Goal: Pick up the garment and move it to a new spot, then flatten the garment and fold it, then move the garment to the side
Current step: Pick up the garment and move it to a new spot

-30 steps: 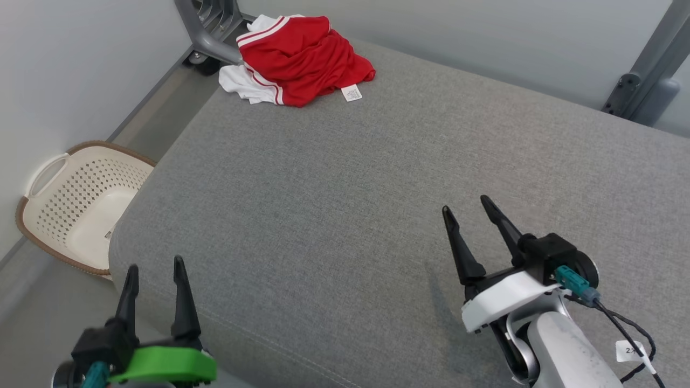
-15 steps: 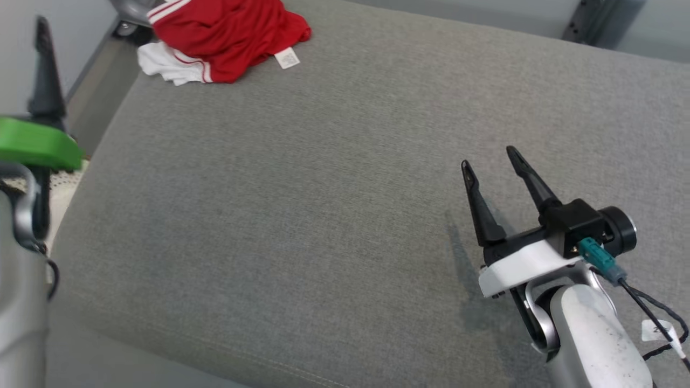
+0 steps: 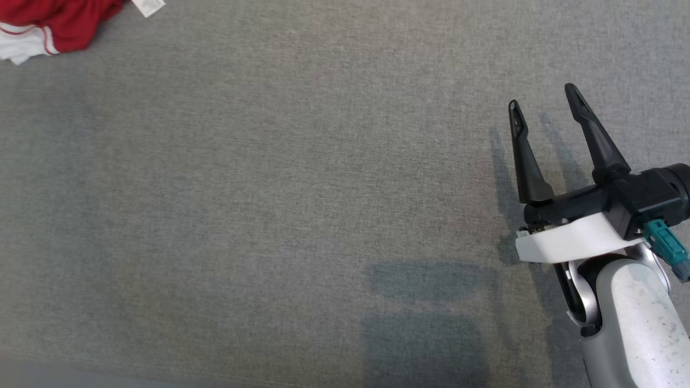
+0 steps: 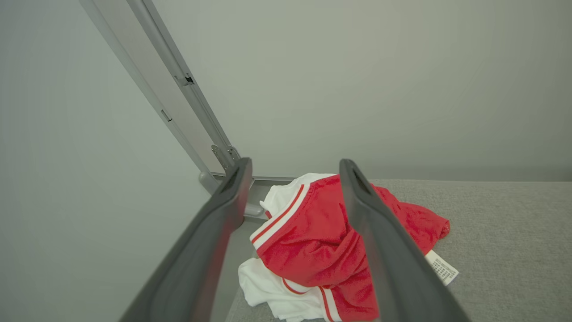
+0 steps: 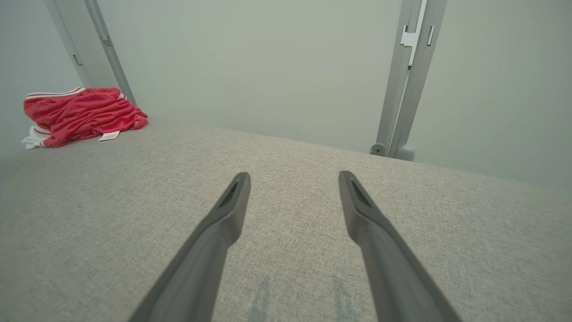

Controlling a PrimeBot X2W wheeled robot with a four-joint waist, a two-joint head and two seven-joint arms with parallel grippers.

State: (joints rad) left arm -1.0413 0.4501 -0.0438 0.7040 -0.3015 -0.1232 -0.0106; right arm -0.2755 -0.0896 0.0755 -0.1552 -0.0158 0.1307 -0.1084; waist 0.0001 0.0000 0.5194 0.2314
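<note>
a: what's nearest?
b: the right gripper [image 3: 543, 97], lower right of the head view. its two fingers stand wide apart with nothing between them. it hangs low over the cushion [image 3: 269, 188], and its shadow [image 3: 498, 167] falls on the grey cloth just beside the fingers.
a: and the other one?
b: the left gripper [image 4: 295, 162] rises from the bottom of its own wrist view. its fingers are spread just as wide and pinch nothing.
a: where's the garment?
b: the garment [image 3: 51, 24] sits in the upper left corner of the head view, cut off by the frame edge and well apart from the right gripper. in the left wrist view it lies low in the middle, past the fingertips. it shows in the gap between the fingers and is partly hidden behind the right-hand one.
a: is that gripper touching it?
b: no.
a: how does it lie?
b: crumpled in a heap at the cushion's corner, red with white stripes on top and white cloth poking out below. a white tag [image 4: 441, 267] lies flat on the cushion at the heap's right side.
a: and behind?
b: a grey post [image 4: 178, 103] slants toward the upper left, against a pale wall [image 4: 380, 80]. in the right wrist view a second post [image 5: 409, 80] stands at the upper right.
</note>
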